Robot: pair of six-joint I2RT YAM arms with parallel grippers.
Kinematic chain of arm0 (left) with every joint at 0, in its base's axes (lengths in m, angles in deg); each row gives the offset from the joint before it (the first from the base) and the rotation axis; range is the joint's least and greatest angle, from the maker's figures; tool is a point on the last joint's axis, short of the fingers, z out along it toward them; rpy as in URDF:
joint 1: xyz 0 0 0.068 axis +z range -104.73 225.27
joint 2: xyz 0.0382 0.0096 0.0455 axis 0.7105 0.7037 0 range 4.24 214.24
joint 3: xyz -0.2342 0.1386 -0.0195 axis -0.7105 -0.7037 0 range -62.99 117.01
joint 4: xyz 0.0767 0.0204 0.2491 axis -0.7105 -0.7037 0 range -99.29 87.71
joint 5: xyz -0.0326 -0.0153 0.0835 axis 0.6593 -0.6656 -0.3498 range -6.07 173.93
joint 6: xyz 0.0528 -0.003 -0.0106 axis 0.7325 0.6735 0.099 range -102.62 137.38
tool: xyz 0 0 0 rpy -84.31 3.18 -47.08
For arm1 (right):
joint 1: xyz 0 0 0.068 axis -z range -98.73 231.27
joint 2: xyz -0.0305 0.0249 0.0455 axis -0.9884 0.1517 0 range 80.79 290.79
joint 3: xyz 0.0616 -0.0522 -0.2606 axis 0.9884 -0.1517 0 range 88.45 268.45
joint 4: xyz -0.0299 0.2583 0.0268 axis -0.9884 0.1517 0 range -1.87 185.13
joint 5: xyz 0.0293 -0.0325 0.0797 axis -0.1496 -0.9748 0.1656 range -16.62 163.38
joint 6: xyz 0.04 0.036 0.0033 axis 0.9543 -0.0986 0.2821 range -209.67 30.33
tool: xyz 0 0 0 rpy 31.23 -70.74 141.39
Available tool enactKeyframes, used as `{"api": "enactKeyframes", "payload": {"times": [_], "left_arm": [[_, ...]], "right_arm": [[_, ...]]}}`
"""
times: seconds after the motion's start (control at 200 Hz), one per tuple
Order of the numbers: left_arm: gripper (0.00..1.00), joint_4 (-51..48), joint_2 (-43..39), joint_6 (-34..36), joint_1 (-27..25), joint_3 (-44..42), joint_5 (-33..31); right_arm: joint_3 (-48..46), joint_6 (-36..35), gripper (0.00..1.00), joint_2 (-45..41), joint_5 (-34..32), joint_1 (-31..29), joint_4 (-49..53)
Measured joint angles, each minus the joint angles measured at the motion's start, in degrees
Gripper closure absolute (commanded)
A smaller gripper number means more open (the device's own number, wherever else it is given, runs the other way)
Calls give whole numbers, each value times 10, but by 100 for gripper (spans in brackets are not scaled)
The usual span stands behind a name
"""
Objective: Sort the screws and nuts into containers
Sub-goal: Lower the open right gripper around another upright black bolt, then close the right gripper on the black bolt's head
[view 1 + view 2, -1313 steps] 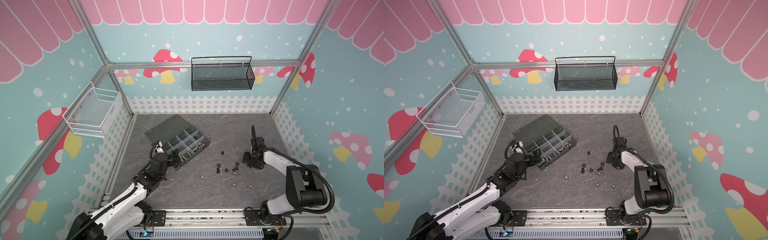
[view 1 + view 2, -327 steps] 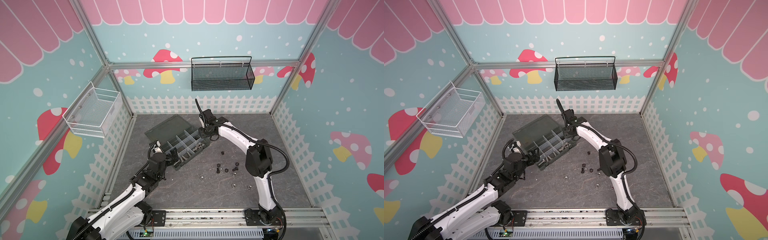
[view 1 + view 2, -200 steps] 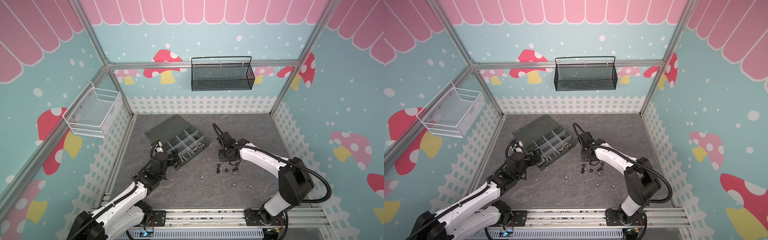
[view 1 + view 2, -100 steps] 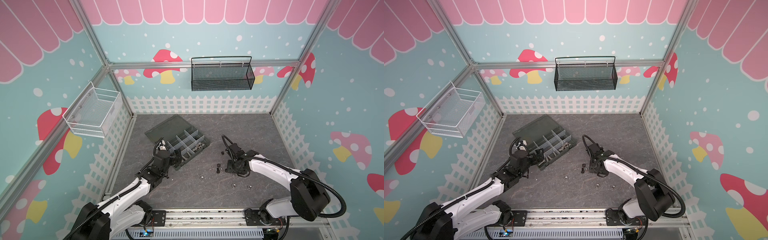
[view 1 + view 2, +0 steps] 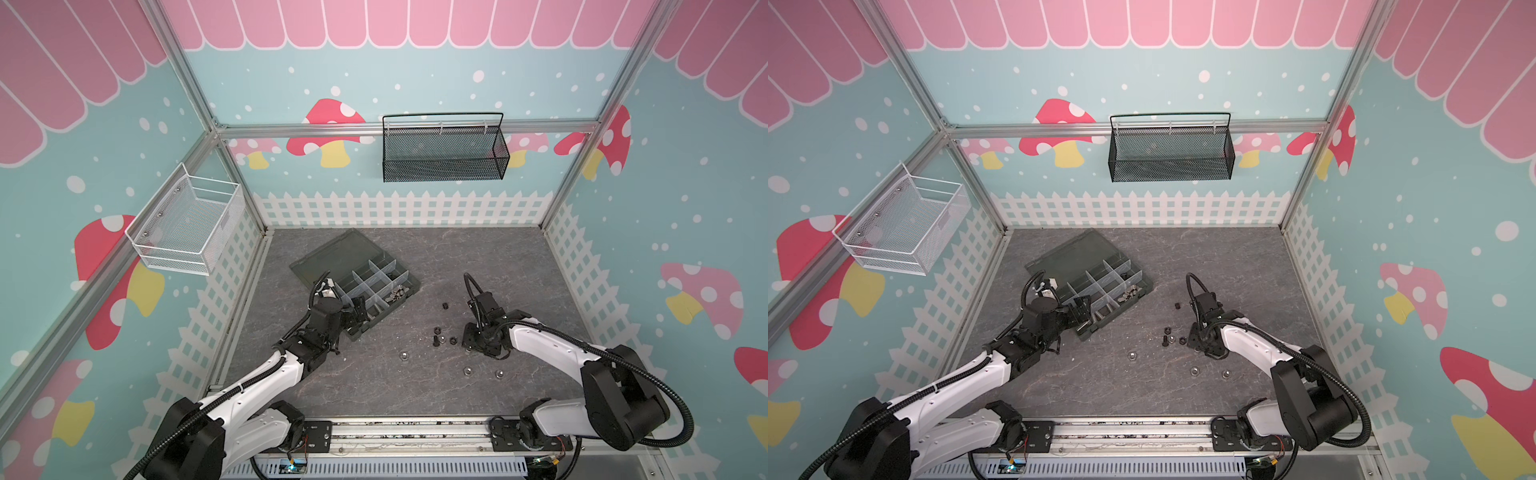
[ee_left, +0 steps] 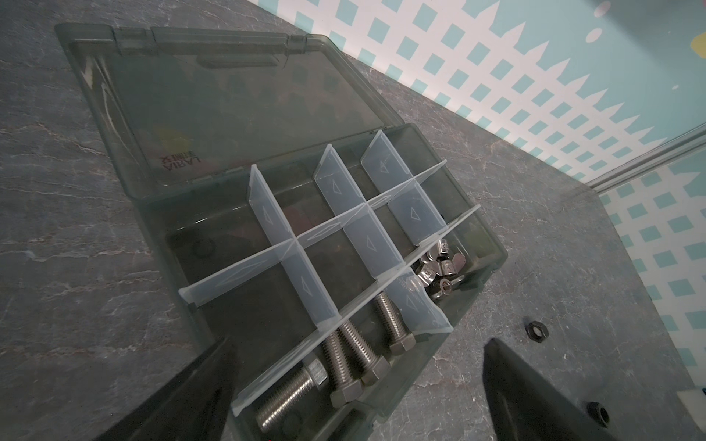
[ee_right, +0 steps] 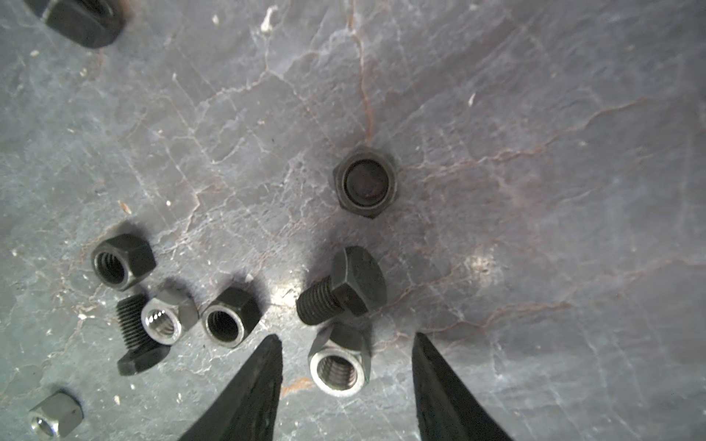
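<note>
Organiser box (image 5: 376, 269): we find it on the left half of the grey table (image 5: 415, 399), set at an angle, with its lid (image 6: 214, 99) swung open and lying flat.
Silver screws (image 6: 361, 349): we count four, lying side by side in an end compartment of the row farthest from the lid.
Winged nuts (image 6: 439, 267): silver, heaped in the next compartment of that same row.
Left gripper (image 5: 360, 312): jaws spread wide and holding nothing, over the box's near corner.
Right gripper (image 7: 345, 338): jaws parted and low over the table, one on each side of a silver nut (image 7: 340, 368). We see a gap on both sides, so nothing is gripped.
Black screw (image 7: 340, 286): on its side, right against that nut.
Second black screw (image 7: 133, 338): a smaller silver nut (image 7: 166, 320) stands right beside it.
Black nuts (image 7: 122, 263): loose on the table nearby.
Outlying silver nuts (image 5: 467, 370): three, well apart towards the front.
</note>
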Motion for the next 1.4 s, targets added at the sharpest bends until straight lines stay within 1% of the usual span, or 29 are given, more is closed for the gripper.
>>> {"api": "enactKeyframes", "payload": {"times": [0.23,0.475,0.61,0.985,1.401], "left_arm": [[0,0,0,0,0,0,0],[0,-2,-3,-2,0,0,0],[0,-3,-3,-3,0,0,0],[0,-5,-11,-4,0,0,0],[0,-7,-18,-4,0,0,-2]], "right_arm": [[4,-5,51,25,9,3,-29],[31,-17,54,62,7,3,-40],[47,-27,58,82,2,3,-42],[67,-45,62,106,-29,3,-40],[85,-59,73,126,-62,-3,-30]]}}
